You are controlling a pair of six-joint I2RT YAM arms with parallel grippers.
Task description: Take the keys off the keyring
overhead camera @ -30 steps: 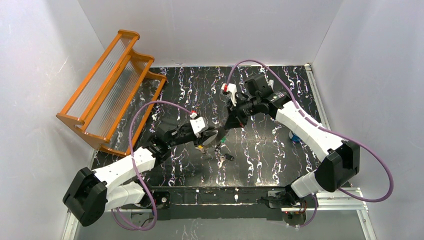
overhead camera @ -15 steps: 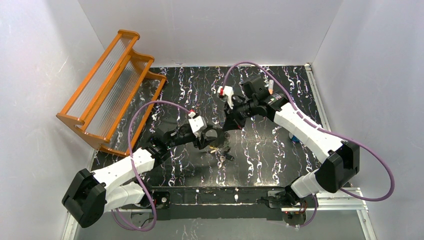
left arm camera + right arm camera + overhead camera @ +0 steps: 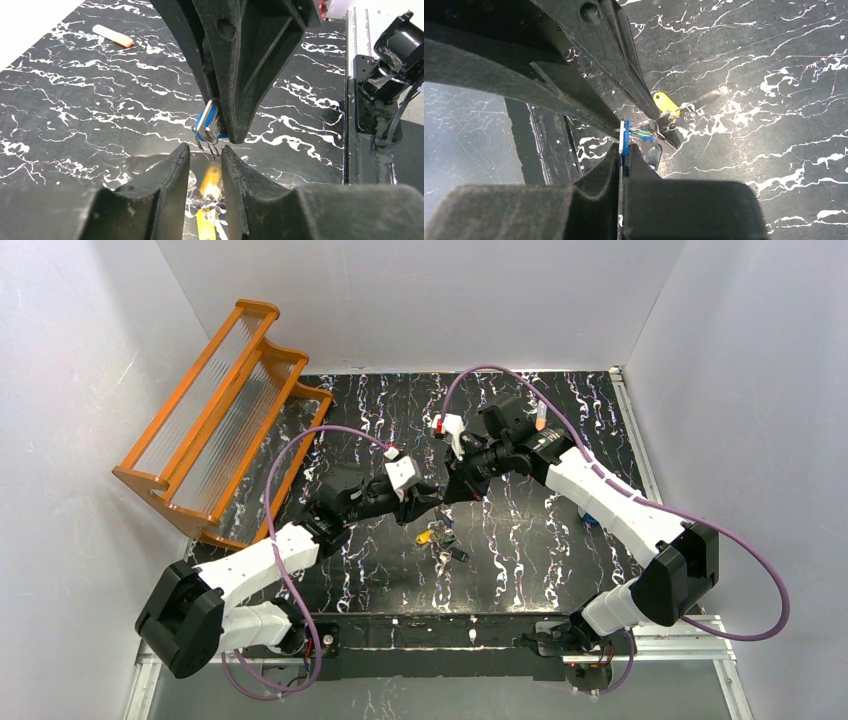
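My right gripper (image 3: 624, 145) is shut on a flat blue-rimmed silver key head (image 3: 209, 122), held above the table's middle. Thin grey wire of the keyring (image 3: 209, 148) hangs under that head. My left gripper (image 3: 206, 151) faces the right one with its jaws a little apart, and the wire sits between their very tips without being clamped. Below hang more keys: a yellow-headed one (image 3: 665, 103), green and blue bits (image 3: 644, 135) and a plain silver one (image 3: 653, 156). In the top view the bunch (image 3: 436, 534) dangles under both grippers. A loose key (image 3: 452, 555) lies on the table.
An orange tiered rack (image 3: 225, 420) stands at the far left. A small orange-and-white tube (image 3: 114, 36) lies near the back of the black marbled table (image 3: 520, 540). A round blue thing (image 3: 590, 515) sits partly under the right forearm. White walls close in the sides.
My left gripper has moved up and away from me to meet the right gripper, its jaws spreading and then narrowing. The right gripper shifted slightly left. The key bunch now shows below them.
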